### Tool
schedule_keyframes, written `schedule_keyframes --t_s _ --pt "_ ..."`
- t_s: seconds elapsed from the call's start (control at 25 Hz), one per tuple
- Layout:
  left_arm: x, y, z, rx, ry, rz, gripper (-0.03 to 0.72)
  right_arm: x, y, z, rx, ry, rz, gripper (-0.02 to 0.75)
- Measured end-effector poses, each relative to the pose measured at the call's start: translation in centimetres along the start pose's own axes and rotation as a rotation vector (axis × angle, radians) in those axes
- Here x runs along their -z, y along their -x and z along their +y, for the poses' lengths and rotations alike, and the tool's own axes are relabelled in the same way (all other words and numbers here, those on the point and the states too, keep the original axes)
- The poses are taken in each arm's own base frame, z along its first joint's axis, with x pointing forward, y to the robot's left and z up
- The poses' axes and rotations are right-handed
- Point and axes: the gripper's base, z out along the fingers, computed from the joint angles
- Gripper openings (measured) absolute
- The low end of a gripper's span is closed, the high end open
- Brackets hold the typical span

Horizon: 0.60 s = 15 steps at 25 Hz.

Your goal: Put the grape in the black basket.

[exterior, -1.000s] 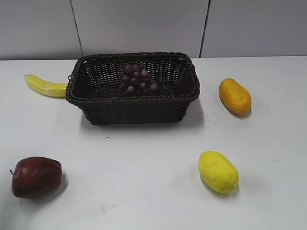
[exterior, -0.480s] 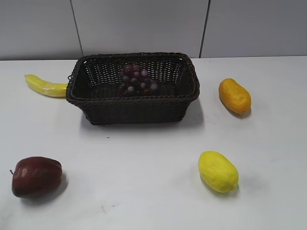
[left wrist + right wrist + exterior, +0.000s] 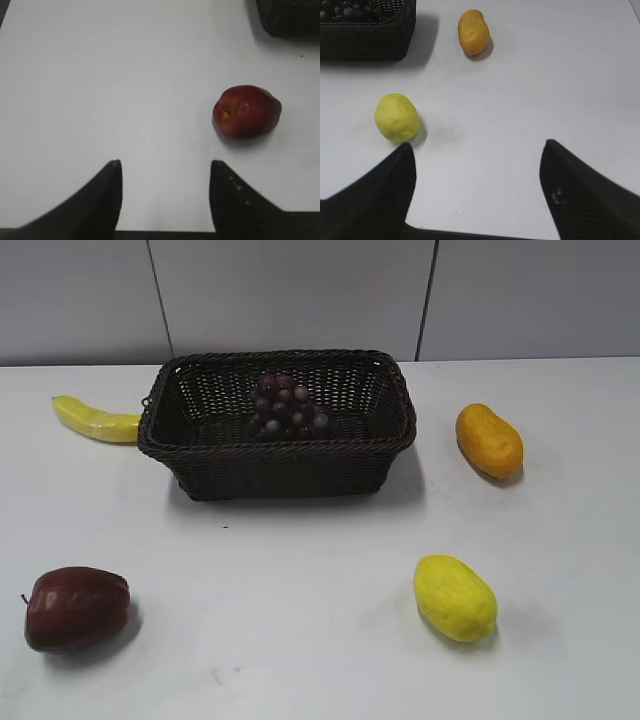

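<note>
The grape [image 3: 285,407] sits inside the black basket [image 3: 280,470], near the top middle of the outside picture. The left gripper [image 3: 164,167] is wide open over bare table (a red apple [image 3: 247,111] lies to its right). The right gripper [image 3: 477,150] is wide open too, holding nothing.

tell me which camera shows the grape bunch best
The exterior view: the grape sits whole inside the black basket, seen over the front rim. The right wrist view catches only a few grapes at its top-left corner. The left wrist view shows none, just a basket corner.
</note>
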Motion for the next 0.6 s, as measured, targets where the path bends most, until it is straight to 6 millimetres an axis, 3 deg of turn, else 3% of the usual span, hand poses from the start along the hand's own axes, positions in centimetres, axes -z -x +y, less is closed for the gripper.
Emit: schedule_keyframes --t_s 0.28,0.6 --pt "0.2 -1.8 0.0 0.034 -0.001 -0.048 0.501 0.0 0.0 0.0 0.0 0.0 0.0 0.585" --pt "1.8 -3.6 0.0 0.044 -0.002 -0.268 0.499 0.0 0.0 0.0 0.0 0.0 0.0 0.585"
